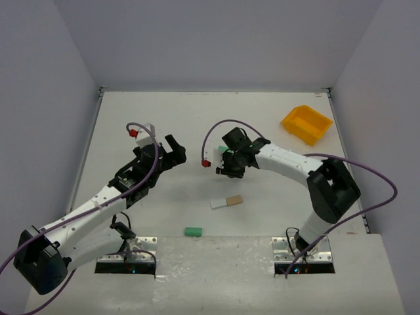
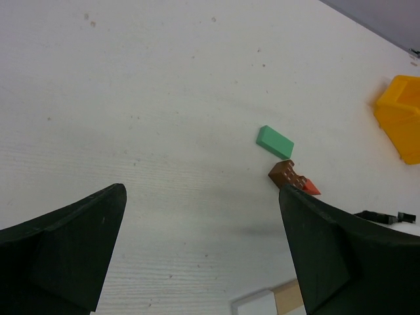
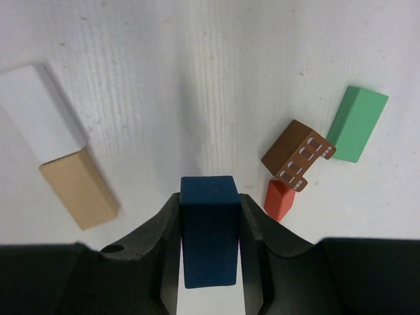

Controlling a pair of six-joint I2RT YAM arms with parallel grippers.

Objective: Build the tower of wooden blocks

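1. A blue block (image 3: 210, 239), a matte painted rectangular prism with crisp edges, was gripped between the two dark fingers (image 3: 157, 246) of the right gripper (image 3: 210, 197). The jaws were closed narrowly against its long sides.
2. Its long axis ran across the fingers, and its square end face protruded sideways from between them.
3. In the top view the right gripper (image 1: 230, 167) was found near the middle of the table.
4. Two blocks (image 3: 62, 151) lay end to end on the white, fine-grained tabletop. One was painted white and the other left as bare tan wood.
5. In the top view the pair (image 1: 226, 201) was set roughly left to right, with its white block leftward, nearer the bases than the right gripper.
6. A brown block (image 3: 298, 154), printed with small white arched marks, was seen touching a red block (image 3: 281, 199). A green block (image 3: 357, 123) lay just beside it.
7. A second green block (image 1: 192, 231) lay alone near the table's near edge.
8. The left gripper (image 2: 202, 197) was spread wide and held nothing. Its dark wedge-shaped fingers (image 2: 65, 249) framed bare tabletop.
9. A yellow bin (image 1: 306, 124) of smooth plastic stood at the far right.
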